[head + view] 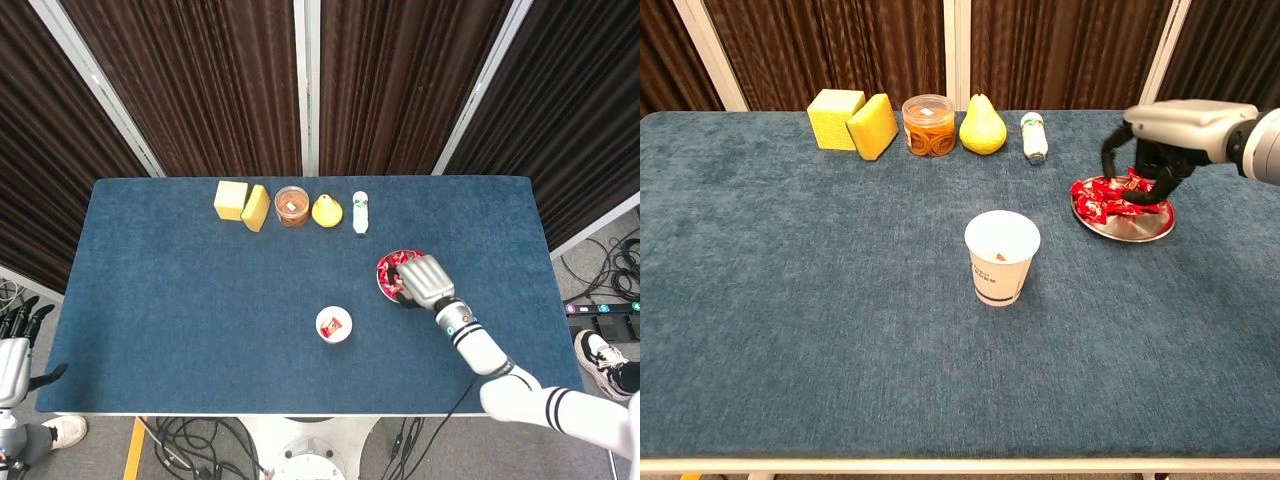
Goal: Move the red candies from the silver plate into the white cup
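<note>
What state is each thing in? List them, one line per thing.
White paper cup: upright, one red candy inside.
Round silver plate: piled with red candies.
Clear plastic jar: lidded.
Small white bottle: lying down.
Right hand: fingers curled over candies.
Left hand: off the table.

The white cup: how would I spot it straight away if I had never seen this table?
Look at the blue table, well in front of the row of yellow and orange items along its far edge. The white cup stands upright by itself near the middle, left of the silver plate of red candies. Nothing else is white and open-topped.
</note>
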`<state>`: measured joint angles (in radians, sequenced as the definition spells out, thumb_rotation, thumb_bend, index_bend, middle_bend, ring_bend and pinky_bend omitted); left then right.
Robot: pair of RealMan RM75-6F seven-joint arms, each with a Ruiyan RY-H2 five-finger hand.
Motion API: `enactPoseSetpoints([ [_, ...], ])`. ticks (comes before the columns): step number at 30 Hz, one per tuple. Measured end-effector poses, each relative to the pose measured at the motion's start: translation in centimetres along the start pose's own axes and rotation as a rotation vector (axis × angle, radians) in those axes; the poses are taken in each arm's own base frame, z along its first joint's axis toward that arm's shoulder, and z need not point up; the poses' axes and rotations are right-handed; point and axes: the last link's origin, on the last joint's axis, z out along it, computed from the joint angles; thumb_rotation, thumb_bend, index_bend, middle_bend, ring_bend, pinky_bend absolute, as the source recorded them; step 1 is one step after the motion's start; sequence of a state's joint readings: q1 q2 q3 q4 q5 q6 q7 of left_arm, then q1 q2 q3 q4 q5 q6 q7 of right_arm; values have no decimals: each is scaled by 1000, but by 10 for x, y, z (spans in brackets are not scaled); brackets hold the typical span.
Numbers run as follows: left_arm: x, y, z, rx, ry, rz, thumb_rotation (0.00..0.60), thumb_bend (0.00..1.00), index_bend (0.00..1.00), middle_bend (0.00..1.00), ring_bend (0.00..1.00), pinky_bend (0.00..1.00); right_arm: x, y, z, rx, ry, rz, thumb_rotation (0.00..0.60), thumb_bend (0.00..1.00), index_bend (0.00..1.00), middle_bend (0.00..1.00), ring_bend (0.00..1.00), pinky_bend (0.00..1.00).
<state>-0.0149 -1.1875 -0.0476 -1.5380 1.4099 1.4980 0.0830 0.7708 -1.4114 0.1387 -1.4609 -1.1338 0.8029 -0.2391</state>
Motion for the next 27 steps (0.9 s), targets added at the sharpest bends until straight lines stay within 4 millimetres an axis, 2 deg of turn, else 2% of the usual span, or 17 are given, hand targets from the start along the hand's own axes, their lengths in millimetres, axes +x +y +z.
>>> enactPoseSetpoints([
  [5, 1, 0, -1, 2, 4, -1, 600, 0, 216, 172, 141, 163, 14, -43, -21, 195, 22, 47, 600, 403, 606, 979, 999, 1000],
  [8, 1, 0, -2, 2, 5, -2, 600, 0, 216, 172, 141, 163, 15, -57, -26, 260, 12, 60, 600, 402, 596, 979, 999, 1000],
  [19, -1, -3, -4, 12, 4, -8, 600, 0, 216, 172, 141, 163, -3, -85, -3, 298, -39, 32, 600, 402, 518, 979, 998, 1000],
  [27, -1, -5, -4, 17, 5, -7, 600, 0, 216, 172, 141, 163, -3, -89, 0, 300, -36, 13, 600, 339, 306, 979, 997, 1000],
])
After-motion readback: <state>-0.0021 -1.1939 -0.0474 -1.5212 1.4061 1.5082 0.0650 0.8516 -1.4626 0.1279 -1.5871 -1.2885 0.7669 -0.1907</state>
